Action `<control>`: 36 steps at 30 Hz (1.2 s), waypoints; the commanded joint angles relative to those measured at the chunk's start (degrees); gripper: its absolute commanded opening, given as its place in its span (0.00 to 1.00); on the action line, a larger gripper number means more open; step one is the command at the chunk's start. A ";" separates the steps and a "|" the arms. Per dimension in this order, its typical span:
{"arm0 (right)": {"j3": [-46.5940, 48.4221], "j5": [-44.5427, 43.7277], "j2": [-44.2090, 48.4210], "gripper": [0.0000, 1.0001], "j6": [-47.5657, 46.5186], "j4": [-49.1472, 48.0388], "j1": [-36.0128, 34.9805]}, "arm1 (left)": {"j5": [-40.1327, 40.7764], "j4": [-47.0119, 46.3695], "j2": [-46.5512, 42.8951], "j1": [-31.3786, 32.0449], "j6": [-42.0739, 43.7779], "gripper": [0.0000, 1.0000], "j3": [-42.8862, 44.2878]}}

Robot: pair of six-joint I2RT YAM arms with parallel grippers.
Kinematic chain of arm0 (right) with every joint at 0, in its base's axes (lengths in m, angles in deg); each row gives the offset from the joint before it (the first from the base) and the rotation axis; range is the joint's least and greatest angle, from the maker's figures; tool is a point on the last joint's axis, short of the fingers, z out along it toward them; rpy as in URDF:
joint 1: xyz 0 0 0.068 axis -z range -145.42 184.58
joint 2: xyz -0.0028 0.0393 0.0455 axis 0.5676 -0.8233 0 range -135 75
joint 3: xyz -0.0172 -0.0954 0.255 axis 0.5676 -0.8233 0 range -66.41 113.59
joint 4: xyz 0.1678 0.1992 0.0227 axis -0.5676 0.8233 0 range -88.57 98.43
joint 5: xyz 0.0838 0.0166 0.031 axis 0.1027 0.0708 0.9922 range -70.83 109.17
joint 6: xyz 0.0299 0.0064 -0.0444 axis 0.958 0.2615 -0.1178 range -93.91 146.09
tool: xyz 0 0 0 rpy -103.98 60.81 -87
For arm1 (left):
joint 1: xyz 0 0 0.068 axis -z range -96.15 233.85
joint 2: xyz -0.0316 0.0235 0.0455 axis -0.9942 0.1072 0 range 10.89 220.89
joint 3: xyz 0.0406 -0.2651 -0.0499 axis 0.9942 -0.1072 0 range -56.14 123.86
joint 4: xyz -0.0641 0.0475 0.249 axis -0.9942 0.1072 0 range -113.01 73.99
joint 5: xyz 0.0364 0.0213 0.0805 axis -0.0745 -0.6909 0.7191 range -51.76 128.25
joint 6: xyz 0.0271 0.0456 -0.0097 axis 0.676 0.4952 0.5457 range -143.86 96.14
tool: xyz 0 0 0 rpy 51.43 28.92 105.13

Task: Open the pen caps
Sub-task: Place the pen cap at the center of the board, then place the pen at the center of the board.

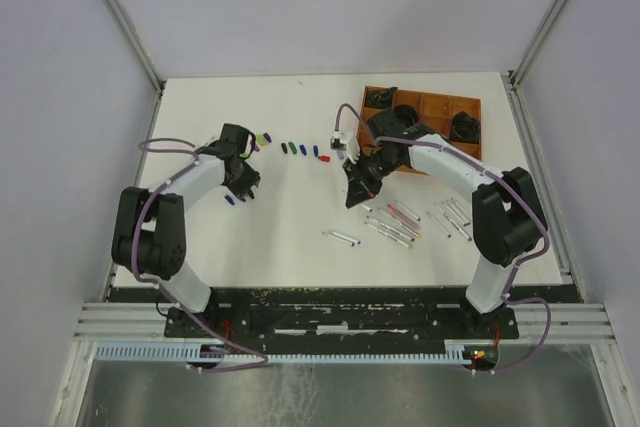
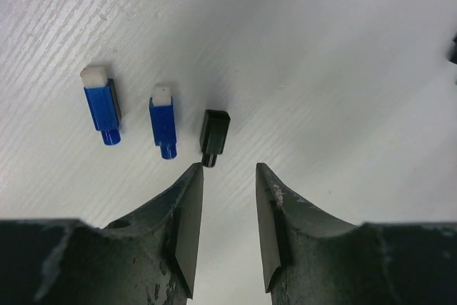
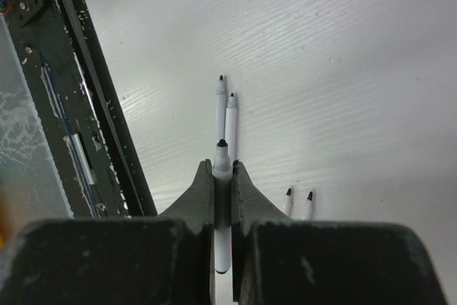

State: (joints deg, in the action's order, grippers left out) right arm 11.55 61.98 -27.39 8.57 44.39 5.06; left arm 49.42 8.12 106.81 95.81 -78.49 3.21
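One black pen cap [image 2: 214,133] lies left of centre on the table [image 1: 290,209], beside two blue caps [image 2: 163,121] and just off the left gripper [image 2: 228,191], whose jaws stand apart and empty. More caps [image 1: 300,150] line up mid-table. Near centre, the right gripper [image 3: 223,173] is clamped on an uncapped pen [image 3: 222,151]. Other pens [image 1: 400,219] lie toward the right near edge.

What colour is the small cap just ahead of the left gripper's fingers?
The cap is black, seen best in the left wrist view.

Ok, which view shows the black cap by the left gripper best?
Left wrist: the black cap lies sharp ahead of the left gripper, beside two blue caps. Top external: too small to tell; right wrist: absent.
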 commanded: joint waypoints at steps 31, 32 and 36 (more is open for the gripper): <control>1.65 -21.55 -11.05 0.16 -2.42 0.09 -9.59 | -25.69 -42.88 -43.80 -0.27 14.30 0.59 -32.76; 1.67 -21.65 -11.07 0.17 -2.41 0.13 -9.57 | -25.95 -42.95 -43.72 -0.28 14.29 0.59 -32.78; 1.71 -20.95 -10.84 0.22 -2.16 0.25 -9.56 | -26.21 -43.00 -43.87 -0.28 14.29 0.59 -33.02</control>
State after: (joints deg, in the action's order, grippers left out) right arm 11.57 41.48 -38.34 6.45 44.80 -4.31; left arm 25.03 -30.91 63.71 95.81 -66.36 -29.79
